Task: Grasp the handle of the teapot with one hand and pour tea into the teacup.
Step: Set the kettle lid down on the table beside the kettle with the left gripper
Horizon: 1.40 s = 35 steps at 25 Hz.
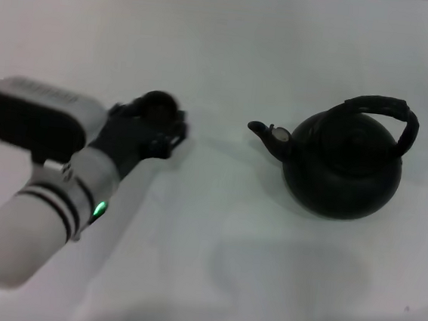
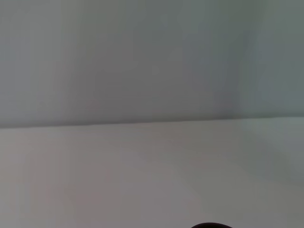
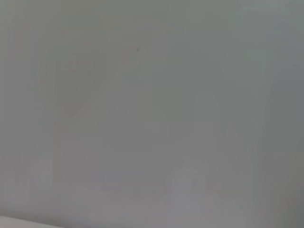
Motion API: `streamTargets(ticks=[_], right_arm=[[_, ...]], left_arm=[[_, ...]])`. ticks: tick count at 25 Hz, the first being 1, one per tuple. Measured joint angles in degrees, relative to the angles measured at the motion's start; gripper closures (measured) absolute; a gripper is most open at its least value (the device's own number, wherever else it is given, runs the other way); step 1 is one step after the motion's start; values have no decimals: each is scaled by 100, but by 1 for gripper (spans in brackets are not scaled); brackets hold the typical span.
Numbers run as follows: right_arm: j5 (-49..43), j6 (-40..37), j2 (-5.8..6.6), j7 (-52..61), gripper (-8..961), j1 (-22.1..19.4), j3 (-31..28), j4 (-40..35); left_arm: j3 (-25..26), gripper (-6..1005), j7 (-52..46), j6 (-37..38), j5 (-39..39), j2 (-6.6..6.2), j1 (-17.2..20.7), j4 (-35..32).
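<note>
While the teapot (image 1: 343,171) sits well right, the left end effector (image 1: 157,125) surrounds the teacup (image 1: 158,107), its grip state unclear.

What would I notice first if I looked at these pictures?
The big round matte-black teapot sits on the white table to the robot's right, its ribbed arched handle on top and its spout pointing left. On the left, the robot's left gripper is at the small dark teacup.
</note>
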State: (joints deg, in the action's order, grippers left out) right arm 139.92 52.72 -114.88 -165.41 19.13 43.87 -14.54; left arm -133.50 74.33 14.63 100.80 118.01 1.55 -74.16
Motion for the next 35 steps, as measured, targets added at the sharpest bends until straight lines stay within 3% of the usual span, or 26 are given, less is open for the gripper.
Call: streamTargets(ticks=[8,19,23,29,35], right_arm=[[1,1,-12,0,152,-39,-4,29],[9,1,-21,0,153,-50,-10,51],[9,2,-26,0,154,-50,4,71],[9,19,-26,0,155,-50,22,96],[9,13,-26,0,156,-35,29,96]], left_arm=[[1084,300,227,-2718,-67,22,-564,485],[2377,300,189,-4870,-267,-10,-460,860],[2617,301,189,-5053,-459,46,-467,1055],[2546,301,440,-5034,-496,89,-591,1152],[2493,301,452,-5028,-467,108,-937,1431]])
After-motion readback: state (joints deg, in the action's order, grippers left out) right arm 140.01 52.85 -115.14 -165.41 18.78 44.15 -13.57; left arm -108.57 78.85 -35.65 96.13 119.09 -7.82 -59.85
